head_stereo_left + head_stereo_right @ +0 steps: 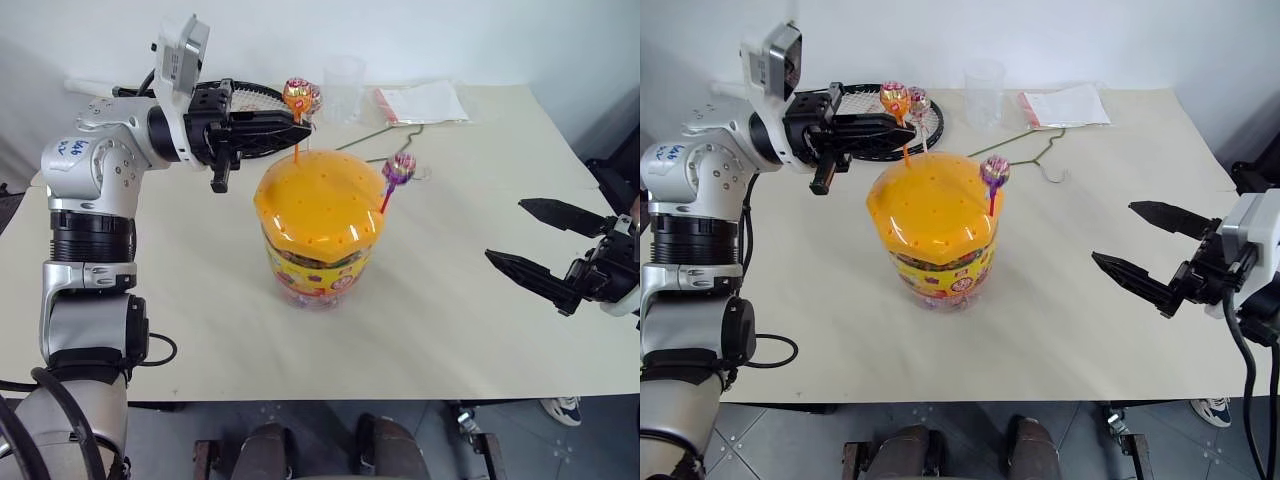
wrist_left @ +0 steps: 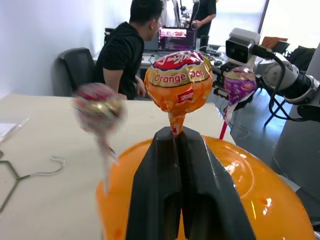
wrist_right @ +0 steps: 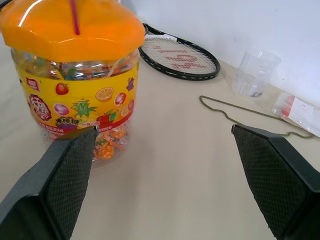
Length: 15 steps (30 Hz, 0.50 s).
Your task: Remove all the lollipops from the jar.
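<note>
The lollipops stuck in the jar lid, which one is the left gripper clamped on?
The orange lollipop: the left gripper has its jaws shut on the stick just under its head. The pinkish lollipop and purple lollipop stand free.

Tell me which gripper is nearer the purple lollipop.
Left. The left gripper is shut on the orange lollipop over the jar lid, just across from the purple lollipop. The right gripper hangs open well off to the jar's side.
</note>
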### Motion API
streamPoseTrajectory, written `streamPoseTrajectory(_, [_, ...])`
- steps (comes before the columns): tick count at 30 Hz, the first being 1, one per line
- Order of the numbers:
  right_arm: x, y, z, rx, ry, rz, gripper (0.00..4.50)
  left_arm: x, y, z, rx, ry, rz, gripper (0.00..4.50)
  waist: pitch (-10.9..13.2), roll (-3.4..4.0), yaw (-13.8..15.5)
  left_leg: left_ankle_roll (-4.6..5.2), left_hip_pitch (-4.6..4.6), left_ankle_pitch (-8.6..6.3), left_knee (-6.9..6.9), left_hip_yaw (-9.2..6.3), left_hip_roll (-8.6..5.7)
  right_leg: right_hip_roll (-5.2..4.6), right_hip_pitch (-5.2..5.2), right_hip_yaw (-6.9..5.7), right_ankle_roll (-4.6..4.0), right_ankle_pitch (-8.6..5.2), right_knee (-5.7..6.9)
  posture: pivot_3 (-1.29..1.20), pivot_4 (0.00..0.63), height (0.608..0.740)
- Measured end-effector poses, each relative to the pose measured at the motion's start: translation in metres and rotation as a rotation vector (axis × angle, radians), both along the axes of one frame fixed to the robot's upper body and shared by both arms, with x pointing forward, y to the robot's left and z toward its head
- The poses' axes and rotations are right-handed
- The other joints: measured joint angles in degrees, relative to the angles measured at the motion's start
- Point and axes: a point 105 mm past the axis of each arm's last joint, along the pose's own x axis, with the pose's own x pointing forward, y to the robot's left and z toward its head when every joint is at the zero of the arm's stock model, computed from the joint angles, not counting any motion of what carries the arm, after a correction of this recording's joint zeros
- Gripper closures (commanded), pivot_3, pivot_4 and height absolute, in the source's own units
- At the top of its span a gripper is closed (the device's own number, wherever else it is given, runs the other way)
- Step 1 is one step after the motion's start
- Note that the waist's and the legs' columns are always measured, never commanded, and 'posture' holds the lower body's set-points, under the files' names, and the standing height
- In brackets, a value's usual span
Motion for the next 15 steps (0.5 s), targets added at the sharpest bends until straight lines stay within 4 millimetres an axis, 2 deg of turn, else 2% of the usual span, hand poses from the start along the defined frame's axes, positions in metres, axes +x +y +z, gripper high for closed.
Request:
streamPoseTrajectory(4, [0.001, -0.001, 0.002, 0.004, -0.008, 0.007, 0.0, -0.001, -0.005, 0.023, -0.062, -0.068, 0.021, 4.47, 0.0, 0.0, -0.06, 0.04, -0.01, -0.02, 0.07, -0.01, 0.0, 0.0, 0.01, 0.01, 0.02, 0.01, 0.01, 0.0, 0.15, 0.74])
streamPoseTrajectory(10, [0.001, -0.003, 0.006, -0.003, -0.012, 0.034, 0.0, 0.014, 0.0, 0.041, -0.113, -0.076, 0.147, 4.47, 0.01, -0.01, -0.14, 0.04, 0.0, -0.02, 0.07, 0.0, 0.0, 0.0, 0.01, 0.03, 0.02, 0.01, 0.03, 0.0, 0.15, 0.74])
streamPoseTrajectory(13, [-0.002, 0.002, 0.012, -0.005, -0.027, 0.083, 0.0, 0.024, 0.019, 0.054, -0.077, -0.074, 0.332, 4.47, 0.01, -0.02, -0.3, 0.04, 0.03, -0.02, 0.05, 0.0, 0.0, 0.01, 0.0, 0.07, 0.02, 0.01, 0.04, 0.0, 0.15, 0.74])
streamPoseTrajectory(15, [-0.003, 0.006, 0.02, 0.01, -0.046, 0.113, 0.0, 0.034, 0.042, 0.058, -0.056, -0.04, 0.501, 4.47, 0.0, -0.01, -0.53, 0.04, 0.12, -0.02, -0.03, 0.02, 0.0, 0.02, 0.0, 0.15, 0.02, 0.01, 0.04, 0.0, 0.15, 0.74])
